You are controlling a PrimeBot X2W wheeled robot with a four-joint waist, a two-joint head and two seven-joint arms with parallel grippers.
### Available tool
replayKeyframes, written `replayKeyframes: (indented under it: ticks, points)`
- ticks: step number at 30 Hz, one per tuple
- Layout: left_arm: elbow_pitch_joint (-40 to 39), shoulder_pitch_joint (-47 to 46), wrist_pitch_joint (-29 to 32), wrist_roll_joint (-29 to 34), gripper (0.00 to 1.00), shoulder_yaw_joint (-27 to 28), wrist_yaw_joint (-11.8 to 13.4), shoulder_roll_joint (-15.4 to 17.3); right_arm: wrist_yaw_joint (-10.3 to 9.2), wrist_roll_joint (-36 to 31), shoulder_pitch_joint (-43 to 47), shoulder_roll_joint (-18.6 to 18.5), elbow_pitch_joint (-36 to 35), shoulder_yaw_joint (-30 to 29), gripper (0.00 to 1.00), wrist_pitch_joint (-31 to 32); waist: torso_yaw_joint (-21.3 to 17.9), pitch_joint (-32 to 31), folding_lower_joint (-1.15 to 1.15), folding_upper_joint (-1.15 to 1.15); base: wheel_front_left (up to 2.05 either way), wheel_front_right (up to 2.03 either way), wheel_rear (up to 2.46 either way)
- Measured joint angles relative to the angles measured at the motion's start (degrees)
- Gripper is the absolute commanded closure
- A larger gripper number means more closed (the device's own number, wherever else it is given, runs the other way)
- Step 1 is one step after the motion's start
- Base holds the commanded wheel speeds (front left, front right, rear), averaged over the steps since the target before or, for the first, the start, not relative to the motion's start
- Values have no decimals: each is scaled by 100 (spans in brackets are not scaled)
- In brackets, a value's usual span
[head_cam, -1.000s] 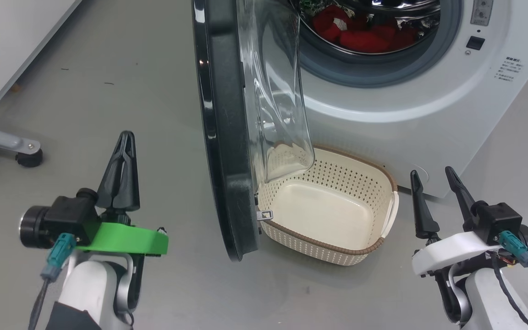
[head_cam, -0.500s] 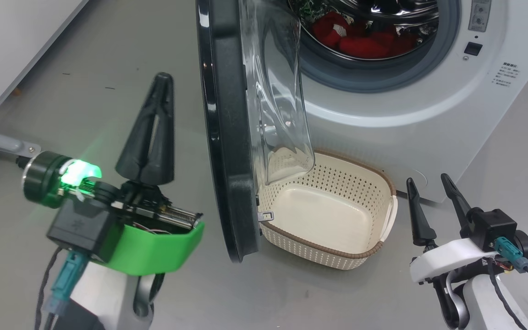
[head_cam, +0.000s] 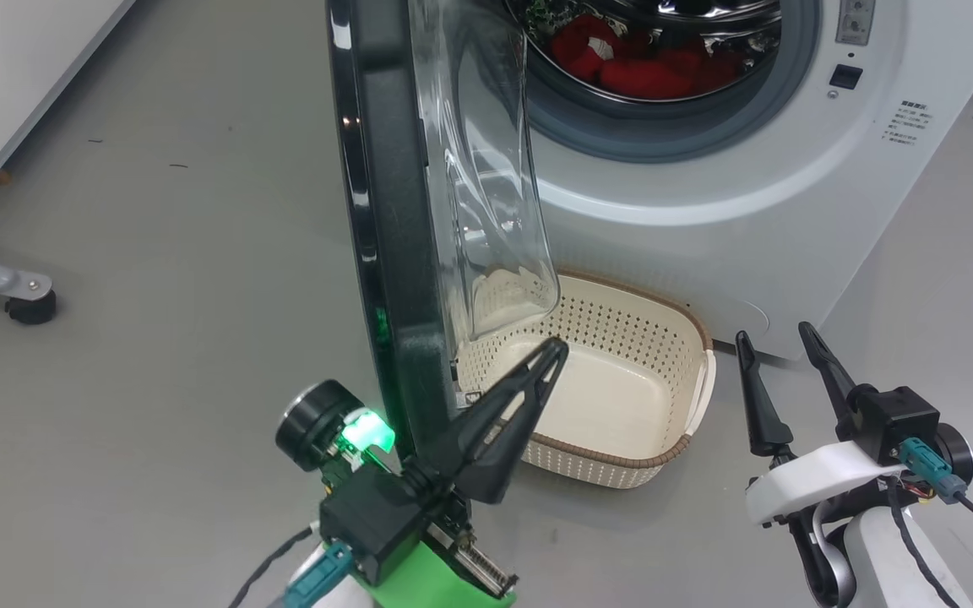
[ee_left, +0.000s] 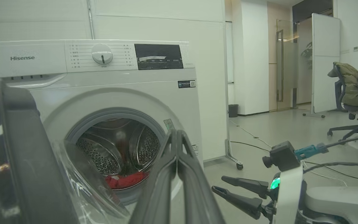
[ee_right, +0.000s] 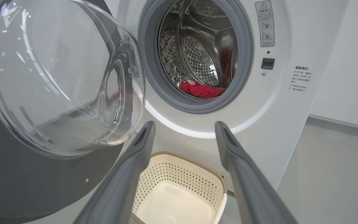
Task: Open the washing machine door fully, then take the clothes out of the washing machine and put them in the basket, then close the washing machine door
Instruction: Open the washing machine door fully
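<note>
Head view: on a grey floor [head_cam: 157,253] before the white washing machine [head_cam: 706,236], the left tool [head_cam: 552,353], pressed together and empty, tips just beside the washing machine door [head_cam: 385,211] — black-rimmed, half open — above the cream basket [head_cam: 622,323]. The right tool [head_cam: 774,333], spread and empty, sits right of the basket. Left wrist view: a white-walled office, chair [ee_left: 348,93] at far right. Right wrist view: the red, crumpled clothes [ee_right: 202,90] lie in the steel drum [ee_right: 197,56] beyond the fingertips.
</note>
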Motion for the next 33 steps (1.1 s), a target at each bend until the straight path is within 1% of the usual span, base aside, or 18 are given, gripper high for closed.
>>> replayKeyframes:
  ticks: [5, 10, 20, 31, 33]
  points:
    - [353, 238, 304, -132, 100, -222, -1, 14, 20, -15, -2, 10, -4, -57, 0, 0, -65, 53, 0, 0, 0, 0, 0]
    - [698, 420, 542, -229, 100, -205, 19, 20, 52, -59, -5, 15, -2, -107, 0, -1, -100, 94, 0, 0, 0, 0, 0]
    - [1239, 484, 667, -277, 100, 199, 411, 21, 99, -124, -7, 25, -4, -126, 0, -1, -133, 137, 0, 0, 0, 0, 0]
    - [1461, 485, 647, -365, 100, 358, 622, 20, 119, -154, -7, 33, -3, -171, 0, -1, -130, 122, 0, 0, 0, 0, 0]
    - [1494, 485, 634, -388, 100, 357, 624, 20, 145, -155, -7, 34, -2, -187, 0, -1, -124, 118, 0, 0, 0, 0, 0]
